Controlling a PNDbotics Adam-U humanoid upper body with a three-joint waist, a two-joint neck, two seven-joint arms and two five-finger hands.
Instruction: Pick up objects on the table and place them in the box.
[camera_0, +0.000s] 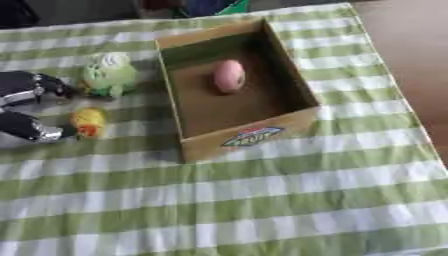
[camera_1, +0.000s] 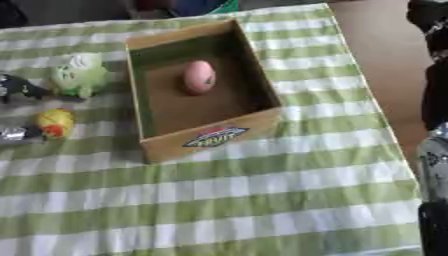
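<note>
- A worktop (camera_0: 262, 200) covered with a green-and-white checked cloth fills most of both views; bare brown surface shows past the cloth's right edge.
- An open, shallow brown cardboard box (camera_0: 254, 136) stands on the cloth, slightly askew, with a colourful oval label on its near outer wall.
- A pink egg-shaped object (camera_0: 229, 75) lies inside the box on its floor, toward the far half, apart from the walls.
- A pale green round plush toy (camera_0: 109, 74) sits on the cloth just left of the box, level with the box's far half.
- A small yellow toy with an orange patch (camera_0: 88, 122) lies on the cloth nearer the camera than the green toy, left of the box and apart from it.
- The robot's left hand (camera_0: 26, 107), black with silver parts, comes in from the left edge. Its fingers (camera_0: 35, 131) are spread apart and hold nothing; one dark tip reaches toward the green toy, another ends just beside the yellow toy. Whether either tip touches a toy cannot be told.
- Dark and silver parts of the right arm (camera_1: 433, 150) run down the right edge of the right eye view; the right hand itself cannot be made out.
</note>
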